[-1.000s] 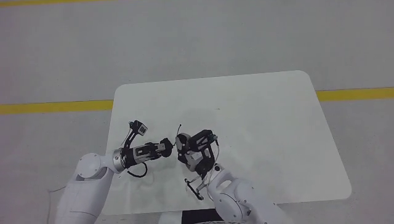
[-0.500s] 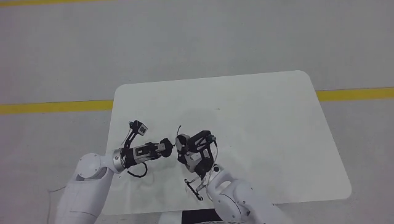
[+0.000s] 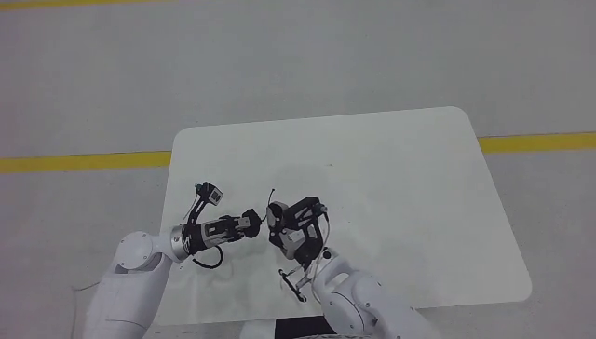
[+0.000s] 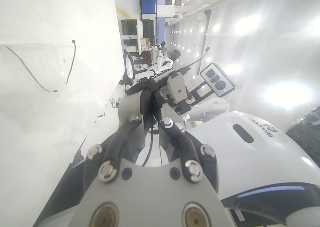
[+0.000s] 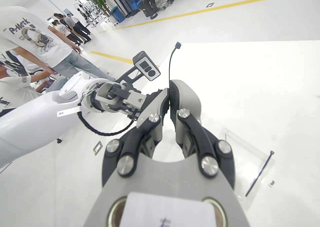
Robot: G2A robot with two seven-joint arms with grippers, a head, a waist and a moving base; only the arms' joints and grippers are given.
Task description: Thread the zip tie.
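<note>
Zip tie (image 5: 170,67) is up off the bench (image 3: 400,181), above its middle toward the left side, pinched in the right claw (image 5: 170,102). That claw is clamped tight on the strap. The head end sticks out free past the pads, likely so the slot stays exposed for feeding. Left claw (image 4: 148,97) sits tip to tip with it, pads drawn together; can't tell whether the tail is between them. Bringing the 2 claws this close looks meant to keep the floppy strap short and aimable. Clear tray (image 5: 247,145) at the near edge holds spare ties (image 5: 260,175), clear of the work. Threading looks not yet done.
</note>
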